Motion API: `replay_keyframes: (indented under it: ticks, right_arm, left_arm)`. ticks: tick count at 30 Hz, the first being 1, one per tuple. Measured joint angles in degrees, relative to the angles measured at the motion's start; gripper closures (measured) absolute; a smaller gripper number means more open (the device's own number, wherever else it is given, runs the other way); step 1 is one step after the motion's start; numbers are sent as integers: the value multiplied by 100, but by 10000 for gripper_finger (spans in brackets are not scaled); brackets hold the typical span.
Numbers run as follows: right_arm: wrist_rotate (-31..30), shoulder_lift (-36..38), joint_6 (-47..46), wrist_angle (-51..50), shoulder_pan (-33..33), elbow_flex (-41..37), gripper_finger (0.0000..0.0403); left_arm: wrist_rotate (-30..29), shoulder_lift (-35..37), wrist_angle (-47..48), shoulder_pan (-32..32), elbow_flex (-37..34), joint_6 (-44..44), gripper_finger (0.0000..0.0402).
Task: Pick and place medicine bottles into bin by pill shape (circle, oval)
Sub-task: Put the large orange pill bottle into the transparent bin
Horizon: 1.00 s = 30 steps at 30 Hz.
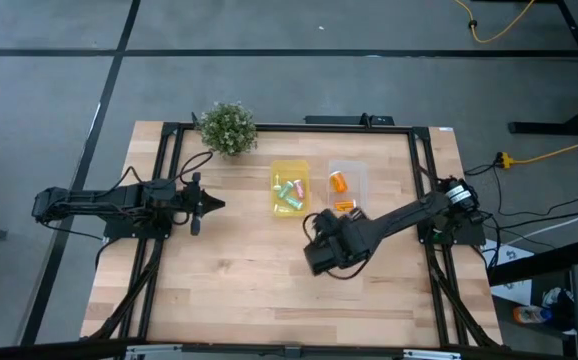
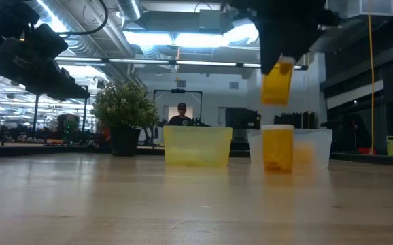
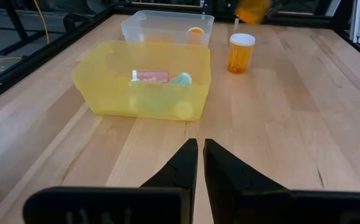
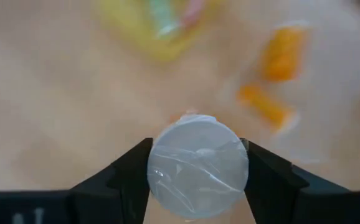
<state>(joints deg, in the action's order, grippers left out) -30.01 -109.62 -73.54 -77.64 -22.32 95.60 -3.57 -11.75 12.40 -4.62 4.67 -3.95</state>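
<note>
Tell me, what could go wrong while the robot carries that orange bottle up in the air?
The right claw pinches the lifted orange bottle only by its round white cap, so it might slip and fall. Another orange bottle stands right under it beside the clear bin, so a drop or a low swing might knock that one over.

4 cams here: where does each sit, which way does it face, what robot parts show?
High: overhead, straight down; both arms, right gripper.
Low: table height, level across; lifted translucent orange bottle, standing orange white-capped bottle.
Left wrist: past shut left gripper toward yellow plastic bin.
Right wrist: down on held bottle's white cap.
Shared: yellow bin in all four.
</note>
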Motion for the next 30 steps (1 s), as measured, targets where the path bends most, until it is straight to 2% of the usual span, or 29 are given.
replay_keyframes:
  ticks: [4, 7, 15, 22, 30]
  right_arm:
    - [-683, 0, -636, -1173, 202, 197, 189]
    - [-920, 33, -760, -1212, 447, 114, 187]
    - [-963, 80, -239, -1215, 1419, -388, 188]
    - [-674, 74, 71, -1137, 2268, -1102, 187]
    - [-573, 74, 763, -4, 2738, -1708, 187]
  left_arm:
    - [1, 0, -2, -1, 1, 2, 379]
    - [0, -2, -1, -2, 0, 2, 379]
    - [0, -1, -1, -1, 1, 1, 379]
    - [0, 0, -1, 0, 1, 1, 379]
    - [0, 0, -2, -2, 1, 2, 379]
